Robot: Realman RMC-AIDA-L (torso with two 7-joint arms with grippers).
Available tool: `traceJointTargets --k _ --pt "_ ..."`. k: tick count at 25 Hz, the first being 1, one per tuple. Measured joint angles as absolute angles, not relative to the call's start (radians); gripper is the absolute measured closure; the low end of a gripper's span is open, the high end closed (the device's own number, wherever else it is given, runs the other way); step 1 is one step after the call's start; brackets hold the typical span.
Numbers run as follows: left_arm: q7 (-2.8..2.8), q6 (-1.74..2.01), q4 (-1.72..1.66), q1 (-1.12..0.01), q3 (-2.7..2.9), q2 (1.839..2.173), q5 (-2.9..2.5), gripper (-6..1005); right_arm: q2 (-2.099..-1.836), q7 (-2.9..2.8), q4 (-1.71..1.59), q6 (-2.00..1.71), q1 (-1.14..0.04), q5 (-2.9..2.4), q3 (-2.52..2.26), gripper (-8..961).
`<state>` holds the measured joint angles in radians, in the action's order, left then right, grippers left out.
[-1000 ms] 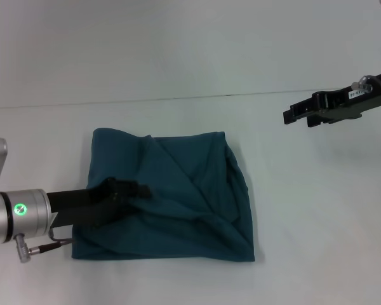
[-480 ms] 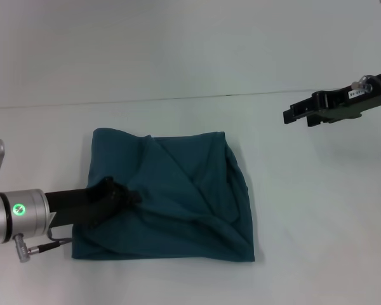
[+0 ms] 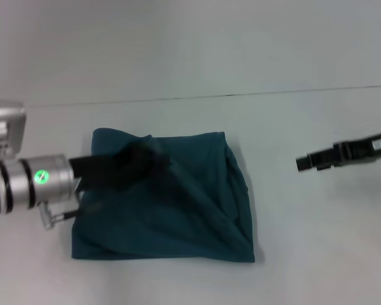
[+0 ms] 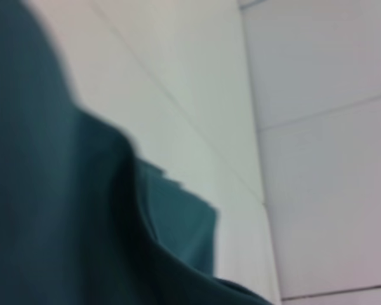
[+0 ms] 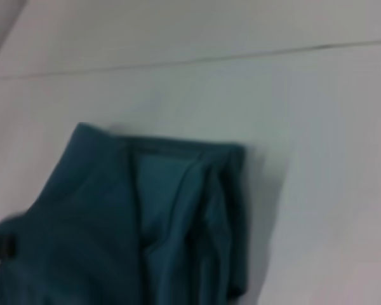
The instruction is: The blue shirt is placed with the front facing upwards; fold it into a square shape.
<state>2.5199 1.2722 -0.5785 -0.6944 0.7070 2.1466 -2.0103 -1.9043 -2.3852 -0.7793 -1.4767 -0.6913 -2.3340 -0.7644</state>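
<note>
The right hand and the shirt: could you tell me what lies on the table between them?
Nothing does. In the head view, only bare table separates the right hand from the shirt; that stretch holds no other object.

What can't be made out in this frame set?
- Left gripper, head view: motion blur over the blue shirt; finger state and any grip on cloth unreadable. The left wrist view shows cloth and bare table, no fingers.
- Right gripper, head view: blurred, over the bare table; opening unreadable.
- Shirt print and neck label: none visible in any view; only plain folded cloth shows.
- Shirt's near edge: cut off by the frame in the right wrist view.
</note>
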Motion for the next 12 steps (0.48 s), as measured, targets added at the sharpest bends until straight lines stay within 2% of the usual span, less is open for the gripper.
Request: traceJointTargets --k 5,12 --pt "2.519 1.268 -0.578 -0.772 0.707 2.148 -2.009 975 -1.915 -2.187 -0.771 -1.581 -0.598 -2.217 -0.761 279" --pt "2.515 1.237 -0.57 -0.851 0.717 2.153 -2.017 971 -1.967 -2.044 -0.765 -1.624 -0.534 -2.233 -0.77 279"
